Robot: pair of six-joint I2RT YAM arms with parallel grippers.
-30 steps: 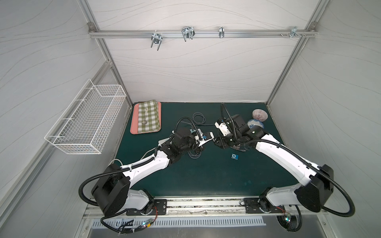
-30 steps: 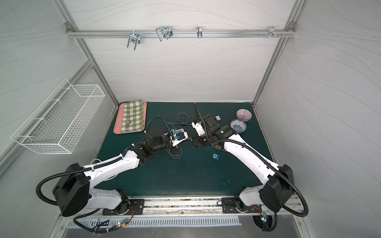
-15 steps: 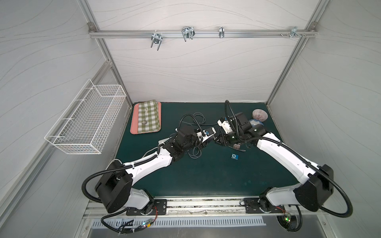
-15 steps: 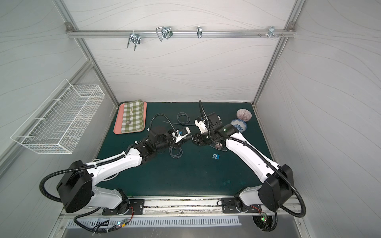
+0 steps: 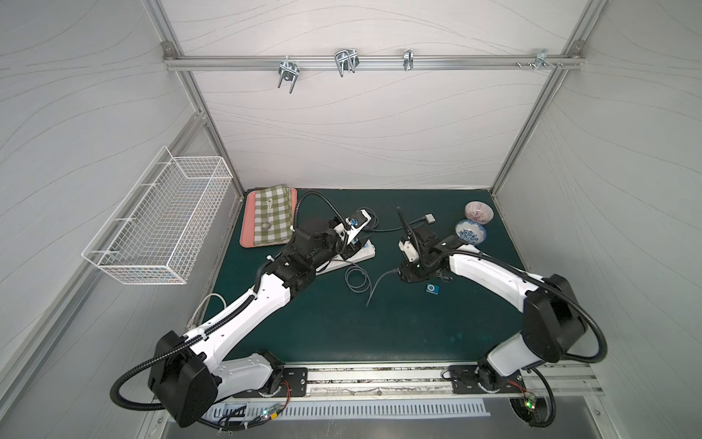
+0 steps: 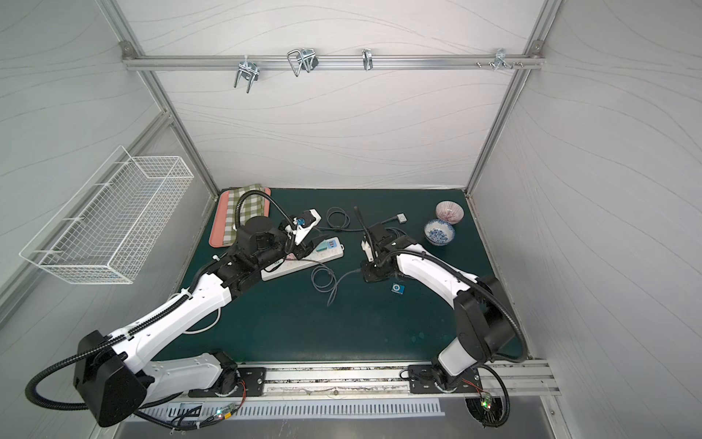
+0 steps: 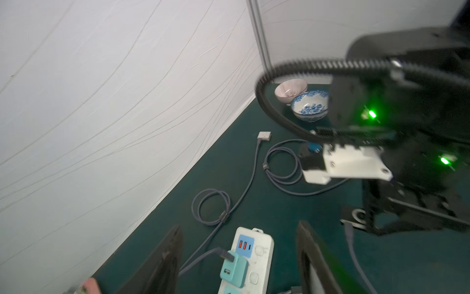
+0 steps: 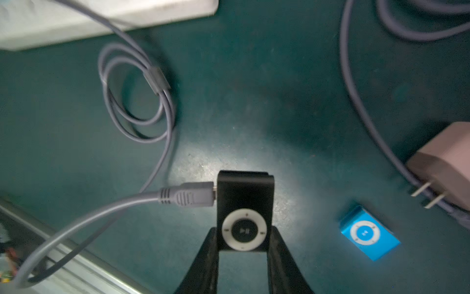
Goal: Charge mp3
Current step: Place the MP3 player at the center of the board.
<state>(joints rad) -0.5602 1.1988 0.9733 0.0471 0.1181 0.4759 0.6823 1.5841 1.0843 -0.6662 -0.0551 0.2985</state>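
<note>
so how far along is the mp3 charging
Done: the grey cable is plugged into the black mp3 player. In hand: the right claw grips that player; the left claw hangs open above the power strip. Left: releasing the player; whether the cable's far end is plugged in isn't visible.

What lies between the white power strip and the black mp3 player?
A coiled loop of grey cable lies between the power strip and the black mp3 player. The right wrist view shows it clearly, both top views too.
</note>
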